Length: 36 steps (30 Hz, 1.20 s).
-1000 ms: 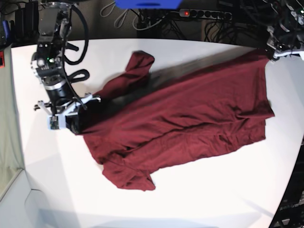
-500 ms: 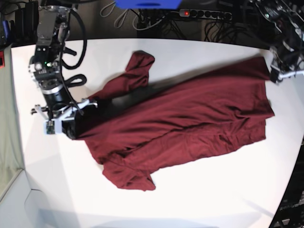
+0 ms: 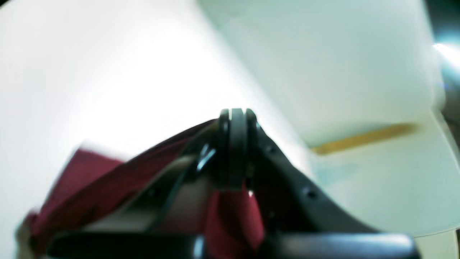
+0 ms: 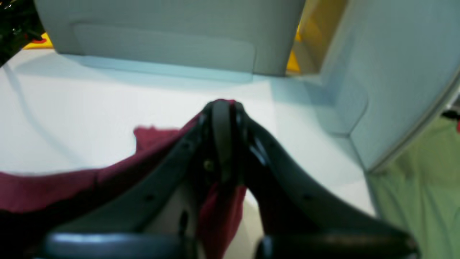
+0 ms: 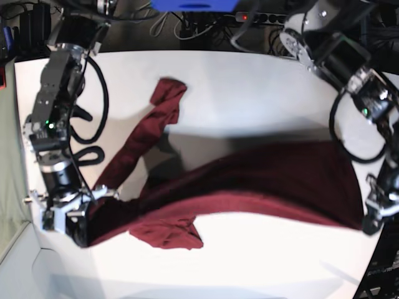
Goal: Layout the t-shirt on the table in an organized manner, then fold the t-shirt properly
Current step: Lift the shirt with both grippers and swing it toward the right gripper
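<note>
While the right gripper (image 5: 78, 232), clamped on cloth at the base view's lower left, and the left gripper (image 5: 372, 221), clamped on cloth at lower right, hold the t-shirt (image 5: 249, 184) between them, its long axis runs across the table's (image 5: 249, 87) near side, one sleeve trailing rearward.

The dark maroon t-shirt (image 5: 249, 187) hangs as a slack, smooth sheet over the white table (image 5: 249, 87) from 8 o'clock to 4 o'clock. One sleeve trails toward 11 o'clock; a crumpled fold bunches at 6 o'clock on the tabletop.
</note>
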{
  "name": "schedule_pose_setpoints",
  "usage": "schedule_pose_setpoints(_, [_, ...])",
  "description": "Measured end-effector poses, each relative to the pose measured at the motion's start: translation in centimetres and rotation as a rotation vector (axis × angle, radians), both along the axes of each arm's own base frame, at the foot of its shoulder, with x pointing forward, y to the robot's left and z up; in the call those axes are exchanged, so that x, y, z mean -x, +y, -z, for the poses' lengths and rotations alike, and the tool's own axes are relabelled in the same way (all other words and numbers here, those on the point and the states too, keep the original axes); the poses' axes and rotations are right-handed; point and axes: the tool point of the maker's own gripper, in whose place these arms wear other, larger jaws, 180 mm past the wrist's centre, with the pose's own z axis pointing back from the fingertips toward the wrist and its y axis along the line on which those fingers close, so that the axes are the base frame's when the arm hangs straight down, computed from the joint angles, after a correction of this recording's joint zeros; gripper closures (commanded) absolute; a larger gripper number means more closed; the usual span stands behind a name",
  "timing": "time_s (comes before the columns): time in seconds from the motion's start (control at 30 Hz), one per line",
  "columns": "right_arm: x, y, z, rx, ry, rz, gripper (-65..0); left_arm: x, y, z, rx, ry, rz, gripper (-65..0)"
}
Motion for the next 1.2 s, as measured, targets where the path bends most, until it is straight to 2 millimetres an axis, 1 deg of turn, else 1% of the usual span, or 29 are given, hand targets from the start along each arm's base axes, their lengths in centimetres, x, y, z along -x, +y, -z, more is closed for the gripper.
schedule_pose_setpoints(0.07, [-0.6, -0.3, -1.4, 0.013, -0.027, 0.002, 0.0, -1.5, -0.4, -2.1, -0.042, -0.03, 0.0, 0.0])
schedule_pose_setpoints(0.13, [-1.3, -0.9, -2.6, 0.037, -0.032, 0.011, 0.0, -3.3, -1.0, -3.7, -0.045, -0.054, 0.023, 0.0])
schedule_pose_setpoints(0.23, [-2.4, -1.4, -5.2, 0.053, -0.06, 0.024, 0.0, -6.2, -1.9, -6.5, -0.003, -0.103, 0.066, 0.0])
schedule_pose_setpoints(0.27, [-2.7, -1.5, -6.3, 0.056, -0.084, 0.023, 0.0, -7.0, -2.0, -7.6, 0.009, -0.124, 0.074, 0.0])
schedule_pose_setpoints(0.3, [-2.9, -1.7, -7.0, 0.062, -0.093, 0.028, 0.0, -7.9, -2.1, -9.0, 0.028, -0.152, 0.086, 0.0])
schedule_pose_setpoints(0.37, [-3.3, -2.0, -8.3, 0.071, -0.115, 0.039, 0.0, -9.5, -1.9, -11.1, 0.058, -0.182, 0.091, 0.0])
schedule_pose_setpoints(0.47, [-3.4, -2.5, -9.3, 0.063, -0.122, 0.052, 0.0, -11.5, -1.6, -14.3, 0.033, -0.22, 0.087, 0.0])
schedule_pose_setpoints(0.53, [-3.2, -3.7, -9.3, 0.052, -0.122, 0.084, 0.0, -11.7, -2.1, -16.1, 0.008, -0.248, 0.107, 0.0])
schedule_pose_setpoints(0.6, [-2.9, -4.8, -9.0, 0.045, -0.115, 0.114, 0.0, -11.4, -2.1, -17.0, -0.003, -0.271, 0.11, 0.0])
schedule_pose_setpoints(0.67, [-2.3, -5.8, -7.5, 0.035, -0.084, 0.137, 0.0, -10.7, -2.3, -16.7, -0.026, -0.257, 0.116, 0.0])
schedule_pose_setpoints(0.73, [-1.7, -6.5, -5.6, 0.035, -0.036, 0.156, 0.0, -10.0, -2.5, -15.7, -0.042, -0.244, 0.121, 0.0])
schedule_pose_setpoints(0.8, [-1.1, -6.6, -3.7, 0.028, 0.007, 0.156, 0.0, -8.9, -2.5, -13.5, -0.068, -0.199, 0.114, 0.0])
schedule_pose_setpoints(0.83, [-0.8, -6.6, -3.1, 0.022, 0.019, 0.156, 0.0, -8.3, -2.4, -12.6, -0.071, -0.184, 0.106, 0.0])
schedule_pose_setpoints(0.9, [-0.1, -6.6, -1.7, 0.022, 0.049, 0.161, 0.0, -6.9, -3.2, -10.7, -0.077, -0.17, 0.137, 0.0])
schedule_pose_setpoints(0.97, [0.6, -6.3, 0.1, 0.009, 0.09, 0.158, 0.0, -5.3, -2.9, -8.7, -0.06, -0.154, 0.132, 0.0])
schedule_pose_setpoints(1.03, [1.3, -6.2, 1.8, 0.007, 0.137, 0.156, 0.0, -3.7, -1.8, -5.8, -0.025, -0.113, 0.105, 0.0])
schedule_pose_setpoints(1.1, [1.9, -6.2, 3.1, 0.013, 0.171, 0.157, 0.0, -2.1, -0.6, -2.1, 0.012, -0.041, 0.073, 0.0])
schedule_pose_setpoints(1.2, [3.0, -5.8, 4.8, 0.01, 0.198, 0.146, 0.0, 0.7, 0.3, 3.7, 0.071, 0.075, 0.057, 0.0])
